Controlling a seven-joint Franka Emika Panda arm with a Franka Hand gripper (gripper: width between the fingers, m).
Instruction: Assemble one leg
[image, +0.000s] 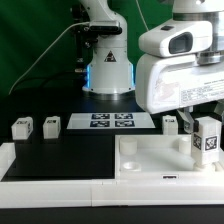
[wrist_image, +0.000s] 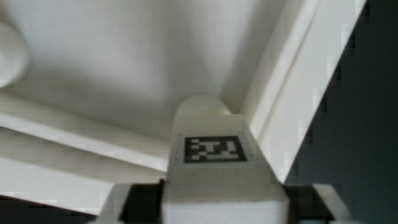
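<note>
Exterior view: leg (image: 209, 142) in claw (image: 204, 130) over tray (image: 140, 172), marker board (image: 110, 122) behind.

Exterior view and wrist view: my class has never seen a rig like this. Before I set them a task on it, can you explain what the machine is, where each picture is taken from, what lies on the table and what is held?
The machine is a robot arm that ends in a two-finger gripper. The exterior view comes from a camera standing off the arm. The wrist view comes from a camera on the arm's own wrist, looking along the fingers. On the black table lie a large white tray, a flat marker board printed with tags, and a few loose legs, which are small white blocks. The gripper appears closed on one leg, which stands upright over the tray with its tag showing.
</note>
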